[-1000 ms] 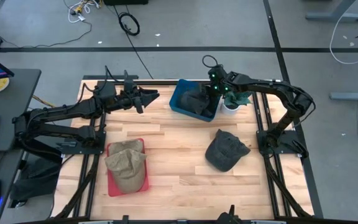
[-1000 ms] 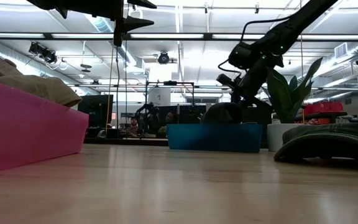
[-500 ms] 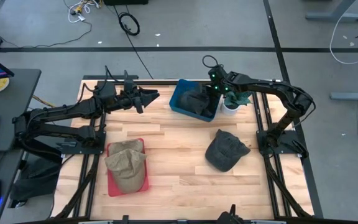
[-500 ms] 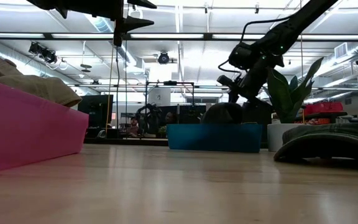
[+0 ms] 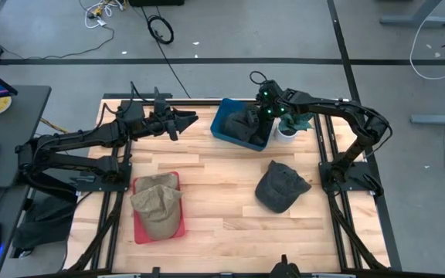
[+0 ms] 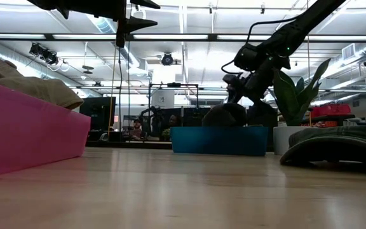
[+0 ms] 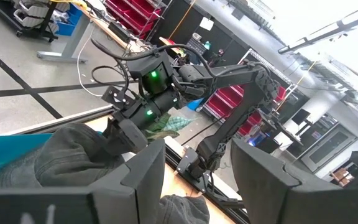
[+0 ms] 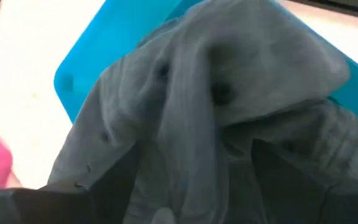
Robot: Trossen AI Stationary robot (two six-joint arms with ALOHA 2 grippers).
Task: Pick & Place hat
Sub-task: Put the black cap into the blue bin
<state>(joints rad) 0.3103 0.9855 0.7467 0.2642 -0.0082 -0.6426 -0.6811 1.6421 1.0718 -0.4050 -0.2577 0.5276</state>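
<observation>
Arms reach in from both sides of the wooden surface (image 5: 222, 185). We see the right arm stretched from its base at three o'clock toward the far edge, its right claw (image 5: 255, 117) hanging over the blue bin (image 5: 221, 123) at about one o'clock. In the right wrist view its two dark fingers (image 8: 291, 174) stand apart, just above the dark grey hat (image 8: 210, 106) that lies crumpled in the bin; we cannot tell whether they touch the cloth, and nothing is pinched between them. In the low view the claw (image 6: 234, 89) tilts down toward the hat's dome (image 6: 224, 114), which rises above the bin's wall (image 6: 218, 141).

The left arm lies stretched from nine o'clock toward the centre of the far edge, held above the surface, its left claw (image 5: 182, 120) pointing at the bin with its fingers (image 7: 148, 180) partly open and empty.

The hat in the bin is a soft, washed grey cap, folded and wrinkled, with eyelets showing on its crown. A second dark grey cap (image 5: 280, 185) rests flat on the surface at about four o'clock, well apart from the bin. A tan cap (image 5: 157, 205) sits on the pink tray (image 5: 139, 225) at about seven o'clock. A small potted plant (image 5: 288, 127) in a white pot stands just beside the bin, at its right.
</observation>
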